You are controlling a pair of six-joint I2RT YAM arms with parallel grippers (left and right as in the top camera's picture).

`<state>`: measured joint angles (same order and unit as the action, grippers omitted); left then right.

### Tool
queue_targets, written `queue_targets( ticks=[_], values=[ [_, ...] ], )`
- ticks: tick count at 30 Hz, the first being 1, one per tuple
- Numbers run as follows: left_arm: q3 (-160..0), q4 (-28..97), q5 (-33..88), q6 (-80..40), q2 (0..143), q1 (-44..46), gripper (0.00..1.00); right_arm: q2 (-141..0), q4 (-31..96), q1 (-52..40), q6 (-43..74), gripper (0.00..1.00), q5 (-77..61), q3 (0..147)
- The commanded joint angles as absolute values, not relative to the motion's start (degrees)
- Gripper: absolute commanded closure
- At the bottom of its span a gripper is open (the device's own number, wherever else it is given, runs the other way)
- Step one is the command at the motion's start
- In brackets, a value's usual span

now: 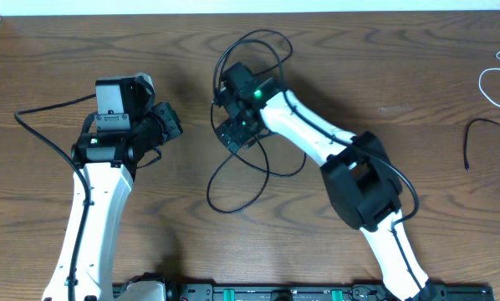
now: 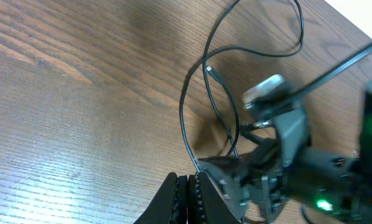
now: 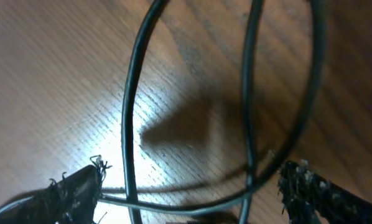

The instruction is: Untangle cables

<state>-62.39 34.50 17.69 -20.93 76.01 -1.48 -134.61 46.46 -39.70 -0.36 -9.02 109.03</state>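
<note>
Long thin black cable (image 3: 129, 106) lies looped mid-table on the brown wooden table (image 1: 417, 50), with strands crossing between the spread fingers of the right gripper (image 3: 191, 174). It should pinch one strand only. The left gripper (image 2: 187, 196), pressed together and empty, sits just left.

overhead: high, straight down; left wrist: low, oblique; right wrist: closest, downward; shared: black cable (image 3: 129, 93)
</note>
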Motion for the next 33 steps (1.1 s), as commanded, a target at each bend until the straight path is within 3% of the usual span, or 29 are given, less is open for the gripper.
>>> queue_targets(
  ticks=[1, 8, 14, 27, 30, 33],
  values=[
    [-63.0, 34.7, 17.1, -20.2, 76.0, -1.8, 0.92, -138.0, 45.8, -40.3, 0.8, 0.07, -5.5, 109.8],
    [-63.0, 34.7, 17.1, -20.2, 76.0, -1.8, 0.92, -139.7, 45.7, -40.9, 0.8, 0.05, -5.2, 109.7],
    [-63.0, 34.7, 17.1, -20.2, 76.0, -1.8, 0.92, -139.7, 46.5, -41.8, 0.2, 0.15, -5.0, 109.7],
    [-63.0, 35.6, 17.1, -20.2, 76.0, -1.8, 0.92, -139.7, 47.5, -46.3, -0.3, 0.15, -0.1, 109.7],
    [-63.0, 35.9, 16.9, -20.1, 76.0, -1.8, 0.92, -139.8, 47.9, -46.3, -0.2, 0.22, 0.4, 109.7],
    [-63.0, 36.0, 16.9, -20.2, 76.0, -1.8, 0.92, -139.9, 48.7, -46.3, 1.6, 0.39, 3.0, 109.7]
  ],
)
